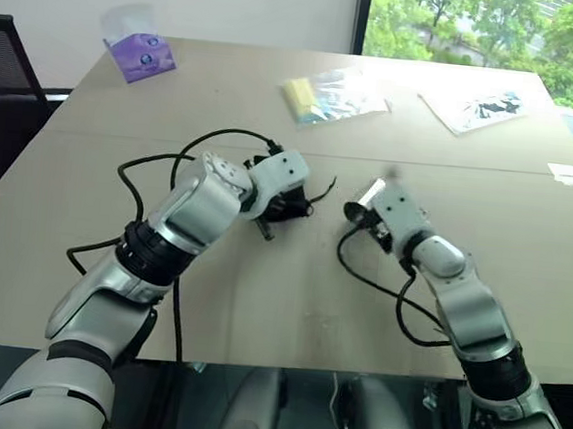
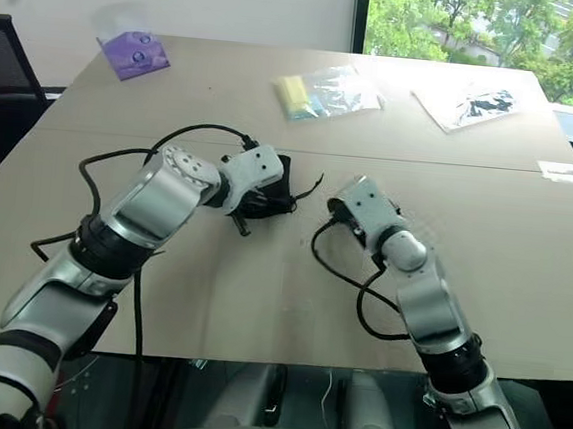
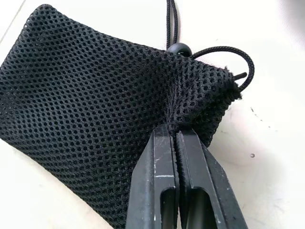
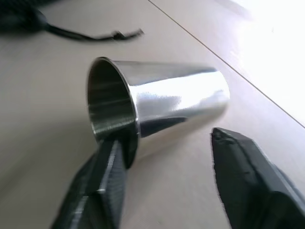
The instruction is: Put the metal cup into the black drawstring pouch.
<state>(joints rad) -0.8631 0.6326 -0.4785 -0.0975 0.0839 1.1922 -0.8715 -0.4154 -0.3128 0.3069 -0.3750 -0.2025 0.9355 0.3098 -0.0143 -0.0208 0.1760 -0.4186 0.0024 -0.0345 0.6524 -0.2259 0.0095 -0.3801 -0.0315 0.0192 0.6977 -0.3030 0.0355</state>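
Evidently caught at the pick-up stage, over a tan table point(image 1: 260, 283). Clamped tight by the left pincer point(image 3: 175, 131): a pinch of mesh at one corner of the mouth of the black drawstring pouch point(image 3: 95, 95), with the bag lying flat beyond the fingertips and the cord point(image 3: 224, 50) and its round toggle point(image 3: 179, 48) just past them.

Spread apart and holding nothing, the right pincer point(image 4: 164, 138), with one finger at the rim of the metal cup point(image 4: 176, 100) and the other standing clear of the steel. Cup seen lying on its side just ahead of that pincer, open end toward it, body running away between the two fingers; pouch near but apart, off to that pincer's left.

Judged the surest way on: to close squarely across the cup's wall, not on the lip alone, for fear of smooth steel rolling or slipping free; then to raise the pinched corner and gape the mouth before any approach.

Farther off, well beyond both pincers: a clear packet point(image 1: 337, 94) and a purple pack point(image 1: 140, 56).
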